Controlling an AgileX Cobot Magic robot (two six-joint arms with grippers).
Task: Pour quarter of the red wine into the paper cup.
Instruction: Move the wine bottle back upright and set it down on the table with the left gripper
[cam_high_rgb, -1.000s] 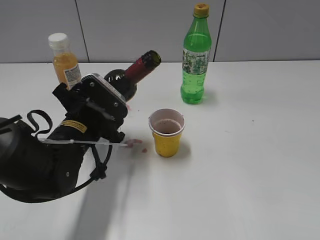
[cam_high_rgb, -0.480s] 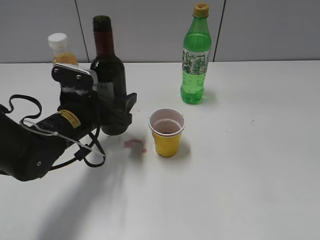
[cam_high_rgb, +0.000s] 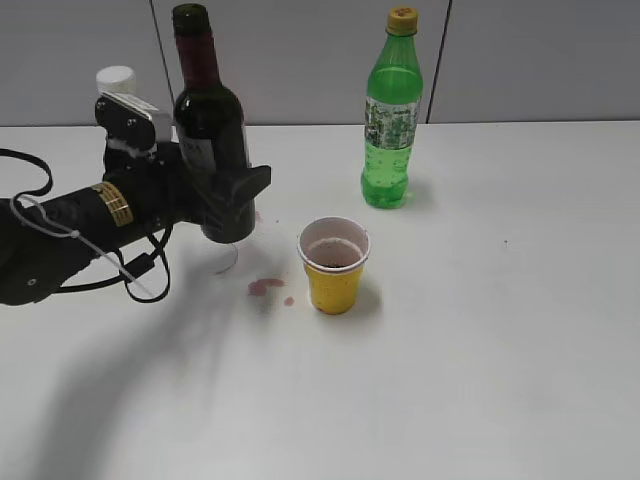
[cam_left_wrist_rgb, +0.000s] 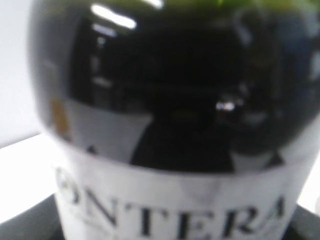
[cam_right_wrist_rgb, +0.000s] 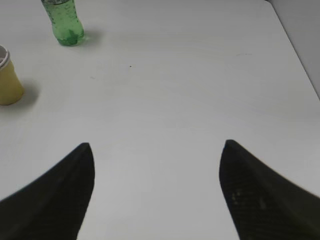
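Table (cam_high_rgb: 520, 380): white, bare in front; a small red spill (cam_high_rgb: 265, 287) lies between the bottle's foot and the cup.
Left arm (cam_high_rgb: 70, 235): reaches in from the left edge, lying low over the table.
Wine bottle (cam_high_rgb: 208, 130): dark glass, upright, mouth uncapped; the red wine inside cannot be gauged through the glass. The left wrist view is filled by its shoulder and white label (cam_left_wrist_rgb: 170, 205).
Left gripper (cam_high_rgb: 222, 195): jaws clamped on the wine bottle's lower body.
Right gripper (cam_right_wrist_rgb: 155, 195): jaws wide apart over bare table, holding nothing.
Green soda bottle (cam_high_rgb: 392, 110): capped, standing behind the cup, well clear.
Orange juice bottle (cam_high_rgb: 116, 80): only its white cap shows behind the left arm.
Paper cup (cam_high_rgb: 333, 265): yellow, standing just right of the wine bottle, with dark liquid already in it.
Step in hand: probably setting the bottle down after pouring.
How to do it well: lower it straight, keep it vertical, land the base flat, avoid the spill, then release slowly without nudging the cup.
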